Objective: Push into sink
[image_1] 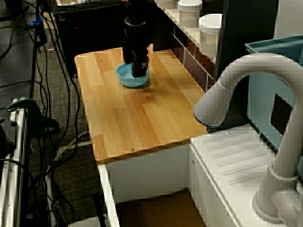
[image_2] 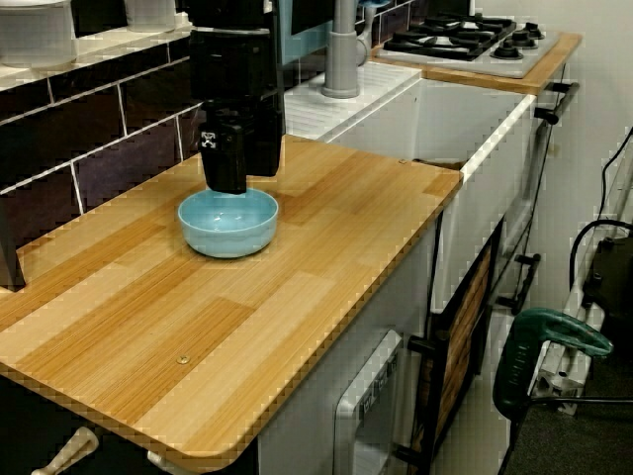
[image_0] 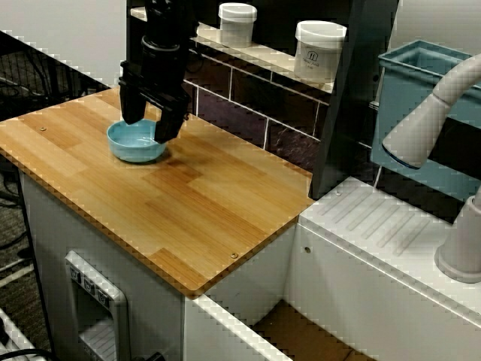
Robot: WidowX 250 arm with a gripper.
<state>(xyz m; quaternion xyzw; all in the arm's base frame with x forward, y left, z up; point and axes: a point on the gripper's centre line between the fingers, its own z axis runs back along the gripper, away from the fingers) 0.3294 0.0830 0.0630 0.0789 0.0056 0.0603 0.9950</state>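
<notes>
Bowl (image_0: 136,141): small, light blue, upright on wooden desk (image_0: 195,203), toward the back-wall end, well apart from sink (image_0: 301,331). Looks empty inside.

Gripper (image_0: 149,129): black, pointing straight down, right over bowl. In the view toward the stove end, one of the fingers (image_2: 225,163) sits at bowl's far rim, tip at or just inside rim; contact w/ rim can't be confirmed. In the view across the desk front, two fingers visible, spread apart: one over bowl's rim on the far-from-sink side, other over the sink-side rim. So fingers fully open, nothing clamped between them.

Sink: white walls, brownish floor, recessed past desk's end edge; seen at bottom of the view across the desk front and in the view over the faucet (image_1: 156,208).

Other: white ribbed drainboard (image_0: 391,226) beside sink, grey faucet (image_1: 246,94) above it. Teal bin (image_0: 421,83) behind drainboard. Two white jars (image_0: 319,49) on shelf over dark tiled wall. Gas hob (image_2: 465,35) beyond sink in the view toward the stove end.
</notes>
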